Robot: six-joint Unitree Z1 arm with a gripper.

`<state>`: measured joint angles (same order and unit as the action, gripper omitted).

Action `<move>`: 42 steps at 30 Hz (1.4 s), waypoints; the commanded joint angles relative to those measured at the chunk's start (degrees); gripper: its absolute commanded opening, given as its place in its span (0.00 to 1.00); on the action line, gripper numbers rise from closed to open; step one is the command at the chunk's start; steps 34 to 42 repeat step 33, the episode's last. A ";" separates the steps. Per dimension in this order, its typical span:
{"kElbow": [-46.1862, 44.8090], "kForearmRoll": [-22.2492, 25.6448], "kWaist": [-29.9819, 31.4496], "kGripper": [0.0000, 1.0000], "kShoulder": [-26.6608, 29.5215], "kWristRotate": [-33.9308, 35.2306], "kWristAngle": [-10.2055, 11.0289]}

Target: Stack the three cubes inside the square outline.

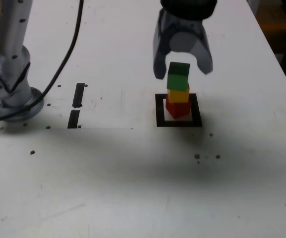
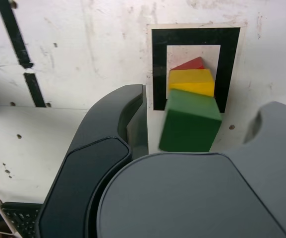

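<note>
The three cubes stand in one stack inside the square outline (image 1: 160, 113) (image 2: 158, 69). The red cube (image 1: 177, 108) (image 2: 190, 64) is at the bottom, the yellow cube (image 1: 178, 94) (image 2: 191, 82) is on it, and the green cube (image 1: 178, 77) (image 2: 190, 124) is on top, turned a little against the yellow one. My gripper (image 1: 182, 72) (image 2: 204, 106) hangs open over the stack. Its two dark fingers (image 1: 158, 59) straddle the green cube with a gap showing on each side.
Two short black tape strips (image 1: 78, 95) (image 1: 73, 119) lie on the white table toward the exterior view's left. The arm's silver base (image 1: 9, 74) stands at the far left with a black cable (image 1: 68, 49) running past it. Small dark specks dot the table.
</note>
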<state>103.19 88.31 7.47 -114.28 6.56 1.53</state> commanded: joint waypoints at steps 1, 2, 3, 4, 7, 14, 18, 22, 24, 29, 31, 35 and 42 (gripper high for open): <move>-0.03 1.26 0.60 1.00 4.60 0.44 0.60; -0.20 2.17 1.25 1.00 8.07 0.77 1.30; -0.64 2.95 2.11 1.00 12.42 1.16 2.22; -1.22 3.38 2.84 1.00 16.07 1.45 3.01; -4.03 3.87 4.63 1.00 25.59 2.10 4.80; -25.55 1.72 0.68 1.00 38.05 0.68 1.96; -38.95 -4.86 -1.70 1.00 40.96 -0.32 0.72; -49.26 -14.15 -2.37 1.00 39.61 -0.86 -0.87; -53.33 -19.01 -2.94 1.00 37.75 -2.13 -2.10; -57.98 -25.32 -5.54 1.00 33.30 -6.77 -3.52; -59.10 -26.45 -6.70 1.00 31.88 -8.00 -3.52; -60.15 -27.44 -7.73 1.00 30.62 -8.97 -3.57; -60.15 -27.44 -7.73 1.00 30.62 -8.97 -3.57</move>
